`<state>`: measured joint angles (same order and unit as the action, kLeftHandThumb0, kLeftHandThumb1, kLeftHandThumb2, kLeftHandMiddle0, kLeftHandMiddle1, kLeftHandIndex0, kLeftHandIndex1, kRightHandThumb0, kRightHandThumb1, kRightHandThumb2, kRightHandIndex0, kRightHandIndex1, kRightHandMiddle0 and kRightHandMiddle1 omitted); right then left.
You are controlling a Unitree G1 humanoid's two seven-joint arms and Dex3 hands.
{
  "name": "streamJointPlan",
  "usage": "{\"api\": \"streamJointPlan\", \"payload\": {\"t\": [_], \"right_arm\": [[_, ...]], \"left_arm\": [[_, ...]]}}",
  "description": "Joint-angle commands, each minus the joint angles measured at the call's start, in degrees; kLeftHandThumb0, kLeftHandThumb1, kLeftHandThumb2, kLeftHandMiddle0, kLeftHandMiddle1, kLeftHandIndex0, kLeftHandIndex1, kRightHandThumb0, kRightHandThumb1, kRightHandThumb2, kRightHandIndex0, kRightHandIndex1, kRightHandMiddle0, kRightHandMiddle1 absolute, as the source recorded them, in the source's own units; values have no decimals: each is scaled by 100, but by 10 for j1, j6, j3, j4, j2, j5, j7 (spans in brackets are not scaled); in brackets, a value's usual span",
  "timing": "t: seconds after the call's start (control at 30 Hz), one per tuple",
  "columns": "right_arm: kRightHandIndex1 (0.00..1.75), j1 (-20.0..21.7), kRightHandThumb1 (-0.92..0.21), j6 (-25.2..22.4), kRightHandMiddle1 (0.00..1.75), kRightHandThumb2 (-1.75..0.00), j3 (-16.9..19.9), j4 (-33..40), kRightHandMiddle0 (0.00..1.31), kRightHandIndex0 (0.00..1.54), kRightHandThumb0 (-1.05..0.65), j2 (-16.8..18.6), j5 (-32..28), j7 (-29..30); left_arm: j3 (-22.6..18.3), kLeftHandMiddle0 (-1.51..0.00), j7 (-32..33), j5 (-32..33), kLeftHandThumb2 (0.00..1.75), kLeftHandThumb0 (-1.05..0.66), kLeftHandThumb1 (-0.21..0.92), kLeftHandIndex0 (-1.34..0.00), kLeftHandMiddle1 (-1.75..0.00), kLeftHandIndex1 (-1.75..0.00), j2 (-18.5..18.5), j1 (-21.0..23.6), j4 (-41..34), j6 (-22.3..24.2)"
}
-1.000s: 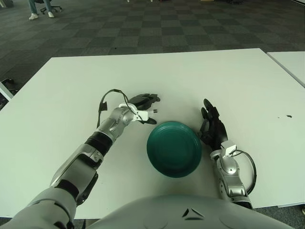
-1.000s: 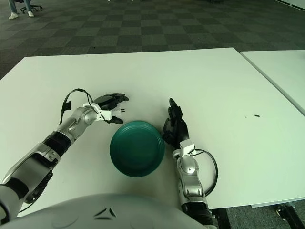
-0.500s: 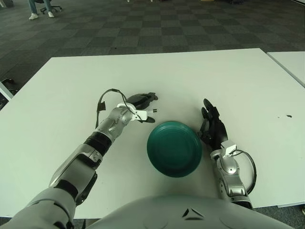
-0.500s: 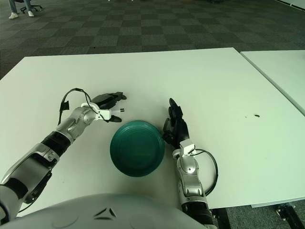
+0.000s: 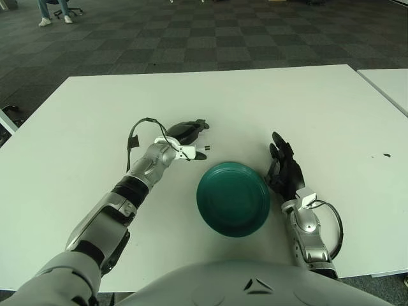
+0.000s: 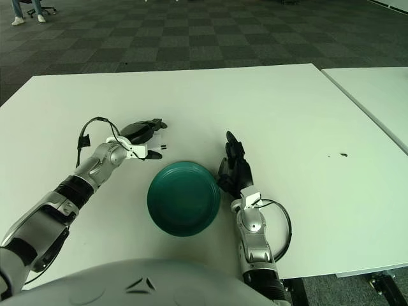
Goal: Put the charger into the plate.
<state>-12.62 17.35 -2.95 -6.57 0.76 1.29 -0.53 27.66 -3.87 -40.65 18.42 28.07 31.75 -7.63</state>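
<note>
A dark green plate (image 5: pixel 233 199) sits on the white table (image 5: pixel 306 108) in front of me, with nothing in it. The charger (image 5: pixel 189 152) is a small white block with short prongs pointing toward the plate. My left hand (image 5: pixel 190 136) is open around it just beyond the plate's far-left rim, black fingers stretched over its top. Whether the charger touches the table I cannot tell. My right hand (image 5: pixel 284 169) shows beside the plate's right rim, fingers relaxed and holding nothing.
A second white table (image 5: pixel 390 83) stands at the far right across a narrow gap. A small dark mark (image 5: pixel 386 155) is on the table at the right. Checkered carpet lies beyond the far edge.
My left hand has shifted slightly left and away from the plate, while the white charger has stayed in place. The right hand and the plate have not moved.
</note>
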Motion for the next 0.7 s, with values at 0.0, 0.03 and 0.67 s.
{"api": "streamJointPlan", "payload": {"t": [0.0,0.03,0.67], "right_arm": [[0,-24,-92,-30,26,-96,2,-49,0,9,-100,2,-7,-5],[0,-23,-92,-29,26,-96,2,-50,0,9,-101,3,-8,-6],[0,-21,-92,-24,22,-99,5,-55,0,8,-101,1,-9,-17]], "left_arm": [[-11,-37,19,6,46,-103,92,-10,-3,-95,5,-4,-4,-2],[-13,-38,22,6,46,-103,92,-10,-3,-96,5,-4,-4,-2],[-3,-39,36,-26,48,-105,92,-12,-2,-107,11,3,-7,47]]}}
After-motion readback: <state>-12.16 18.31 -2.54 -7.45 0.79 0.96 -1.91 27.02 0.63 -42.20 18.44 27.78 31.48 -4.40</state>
